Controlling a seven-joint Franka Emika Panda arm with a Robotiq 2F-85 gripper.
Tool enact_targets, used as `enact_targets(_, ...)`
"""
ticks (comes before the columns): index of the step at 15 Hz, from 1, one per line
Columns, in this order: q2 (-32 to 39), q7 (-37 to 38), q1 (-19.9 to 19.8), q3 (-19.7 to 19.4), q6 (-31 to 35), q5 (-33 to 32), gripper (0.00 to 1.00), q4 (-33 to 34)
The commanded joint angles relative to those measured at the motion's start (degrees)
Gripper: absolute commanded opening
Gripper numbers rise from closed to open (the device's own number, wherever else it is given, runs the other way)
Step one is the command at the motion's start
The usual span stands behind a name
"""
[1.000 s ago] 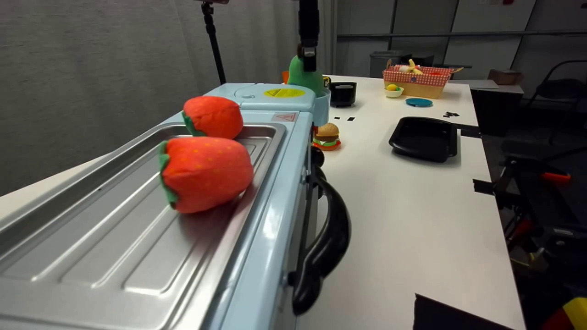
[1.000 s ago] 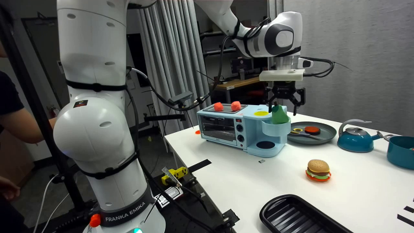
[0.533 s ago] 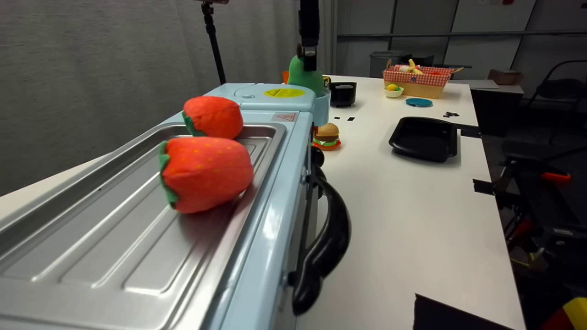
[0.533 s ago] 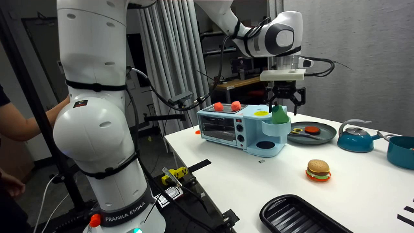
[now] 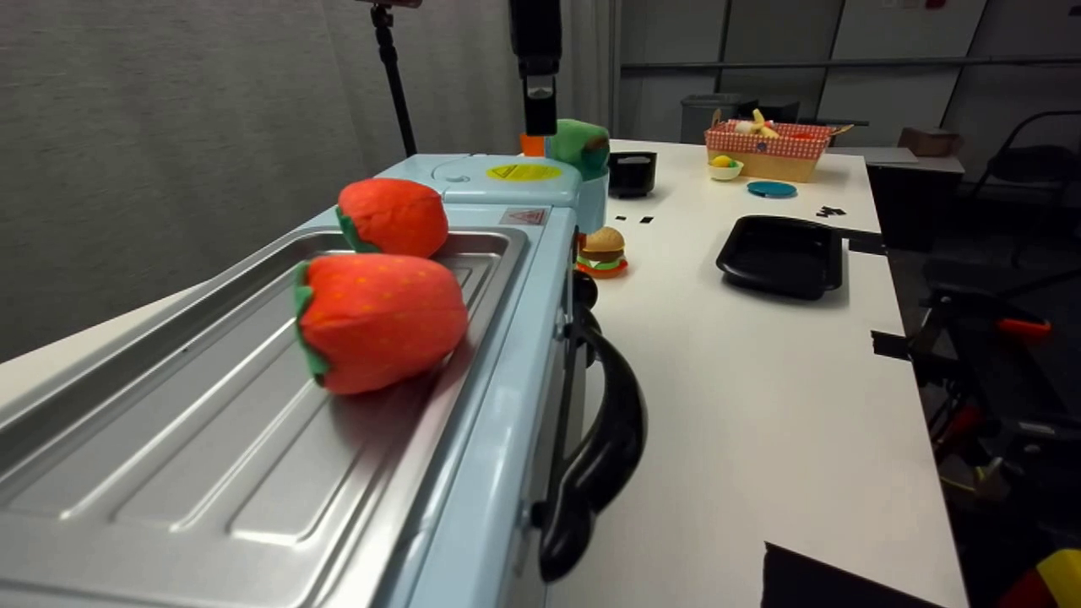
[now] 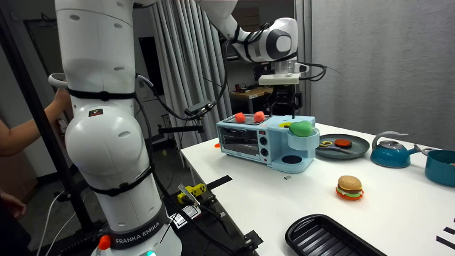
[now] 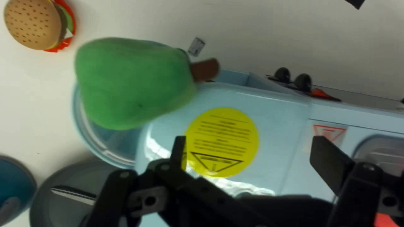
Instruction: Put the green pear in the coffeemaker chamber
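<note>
The green pear lies tipped on its side across the mouth of the coffeemaker chamber, the pale-blue round cup at the appliance's end. The pear also shows above the chamber in an exterior view. In the wrist view the pear covers much of the chamber rim; its brown stem points toward the appliance top. My gripper is open and empty above the flat pale-blue top, beside the pear and apart from it. In the wrist view its fingers are wide apart over the yellow sticker.
Two red strawberries sit on the grey metal tray of the appliance. A grey plate, blue kettle, blue pot, toy burger and black ribbed tray are on the table.
My open gripper has moved away from the pear, over the appliance top toward the strawberries. The pear has tipped from upright onto its side on the chamber. A person's hand has risen behind the arm.
</note>
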Motion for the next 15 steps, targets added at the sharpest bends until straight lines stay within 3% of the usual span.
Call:
enact_targets(1,-5.28,2.52,3.17,2.26,-2.73,-0.91,1.0,-3.19)
enact_targets(8,-15.48,7.27,5.89,2.77,-1.07,-12.32,1.0,-11.13)
enact_targets(15,-31.65,6.42,6.03,2.74,0.19,-15.26,1.0,-23.06)
